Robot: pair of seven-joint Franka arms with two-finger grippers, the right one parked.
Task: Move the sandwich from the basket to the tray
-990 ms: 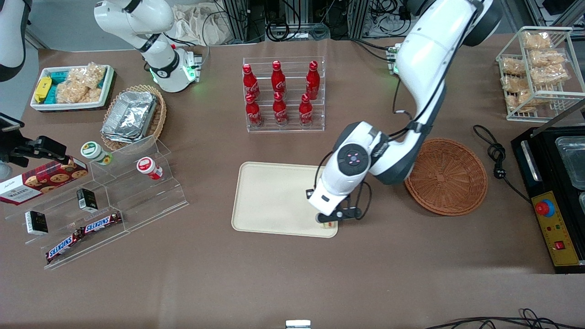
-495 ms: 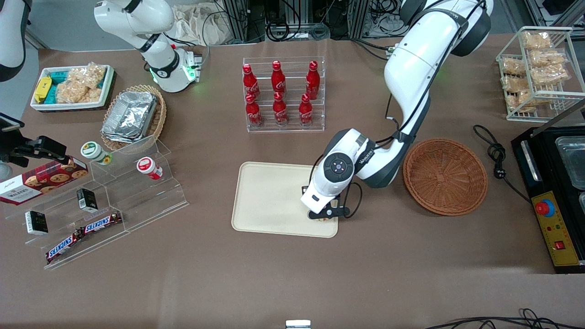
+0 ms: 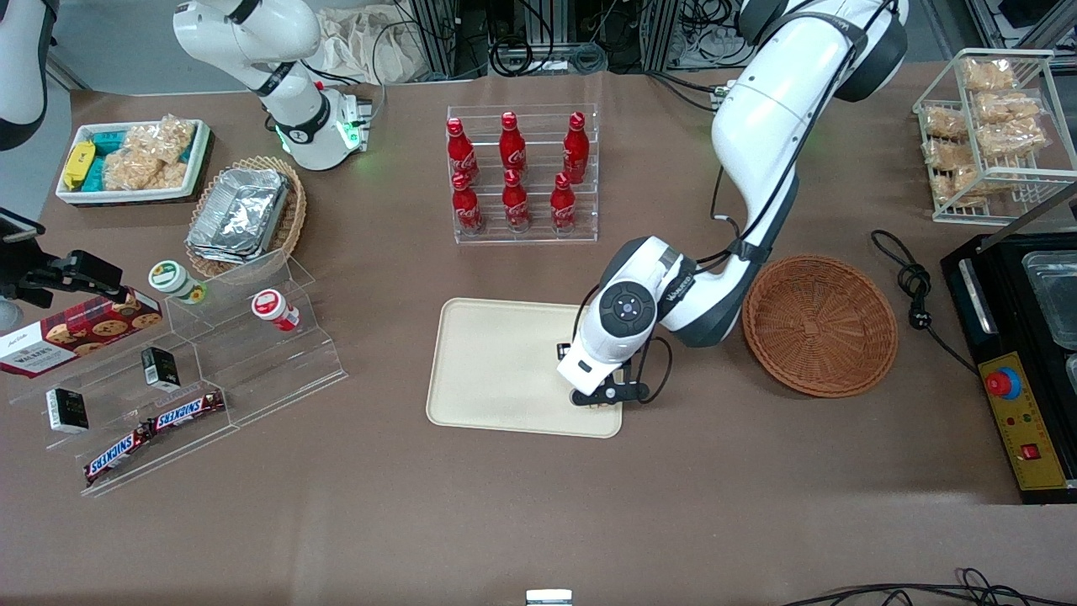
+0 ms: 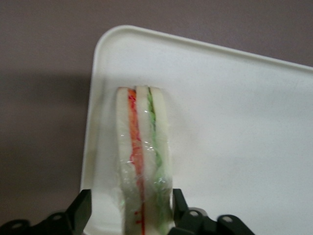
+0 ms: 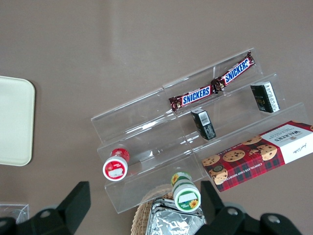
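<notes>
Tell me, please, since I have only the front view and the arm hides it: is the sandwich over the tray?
Observer: Yes. In the left wrist view the sandwich sits edge-up, its orange-red and green layers showing, and seems to rest on the tray close to a rounded corner.
Operator: Thank you. Is the gripper clamped on it?
Observer: It looks open. The gripper straddles the sandwich, and one of its fingers stands clear of the wrap with tray showing between.
</notes>
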